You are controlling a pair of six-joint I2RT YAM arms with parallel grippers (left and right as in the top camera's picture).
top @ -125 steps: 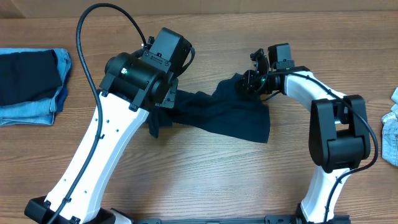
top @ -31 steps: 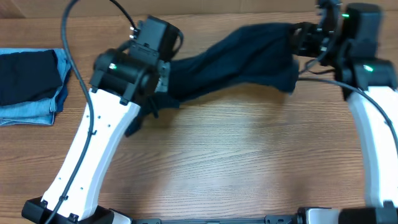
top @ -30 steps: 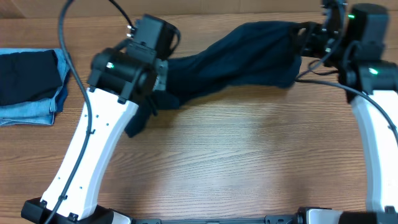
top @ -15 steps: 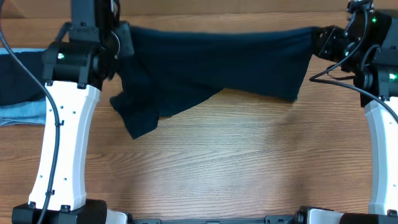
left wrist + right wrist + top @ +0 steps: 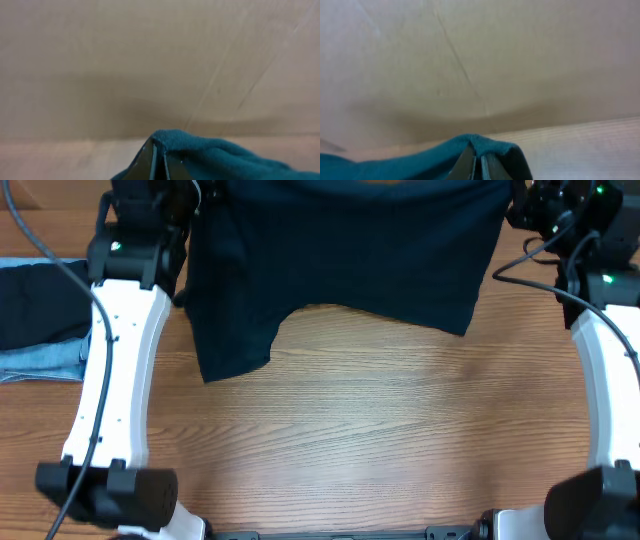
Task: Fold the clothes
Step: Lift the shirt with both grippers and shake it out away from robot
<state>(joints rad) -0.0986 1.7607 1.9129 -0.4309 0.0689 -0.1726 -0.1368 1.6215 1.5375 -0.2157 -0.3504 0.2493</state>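
The dark navy shirt (image 5: 340, 250) hangs spread wide across the top of the overhead view, its lower edge uneven and a longer flap down at the left (image 5: 232, 350). My left gripper (image 5: 203, 192) is shut on the shirt's upper left corner, and my right gripper (image 5: 507, 200) is shut on its upper right corner. In the left wrist view the jaws (image 5: 158, 148) pinch a fold of navy cloth (image 5: 220, 157). The right wrist view shows the same, with the jaws (image 5: 477, 153) closed on a bunched edge of cloth (image 5: 420, 162).
A folded pile lies at the table's left edge, a dark navy piece (image 5: 40, 300) on top of light blue denim (image 5: 45, 360). Bare wooden table (image 5: 360, 440) lies below the hanging shirt. Both wrist views face a plain beige surface behind.
Both arms have moved apart and toward the far edge, raising the shirt. It went from a sagging bunch to a wide sheet stretched between the two grippers.
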